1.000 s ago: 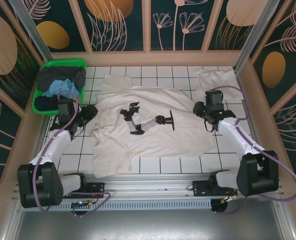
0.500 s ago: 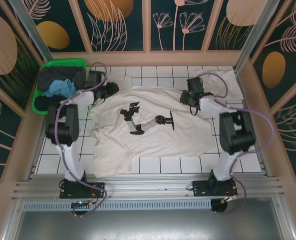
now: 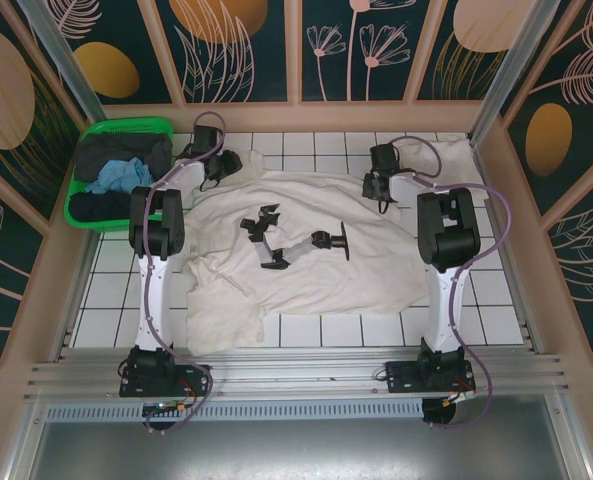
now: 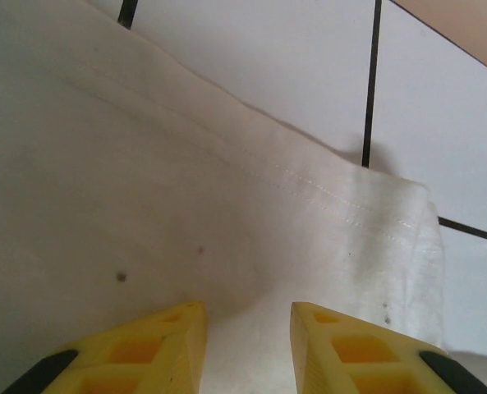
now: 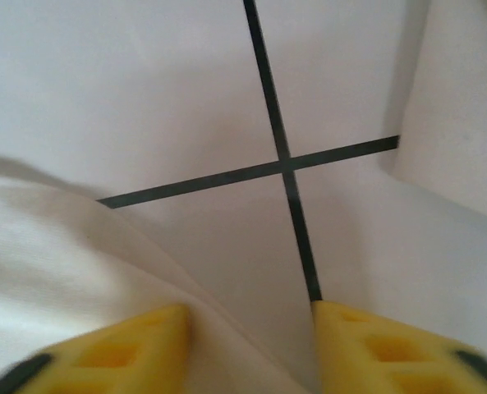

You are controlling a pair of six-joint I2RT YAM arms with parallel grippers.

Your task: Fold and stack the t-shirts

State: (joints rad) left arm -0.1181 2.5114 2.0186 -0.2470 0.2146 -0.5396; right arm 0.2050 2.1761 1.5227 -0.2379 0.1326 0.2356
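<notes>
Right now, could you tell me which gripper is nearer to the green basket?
Left. The left gripper is just right of the green basket, over the far left edge of the spread t-shirt; the right gripper is across the shirt, at its far right edge.

The left arm and right arm both reach far forward from their bases, almost fully stretched. The left gripper points inward at the far left, its yellow fingers parted. The right gripper angles down at the far right, its fingers also apart.
</notes>
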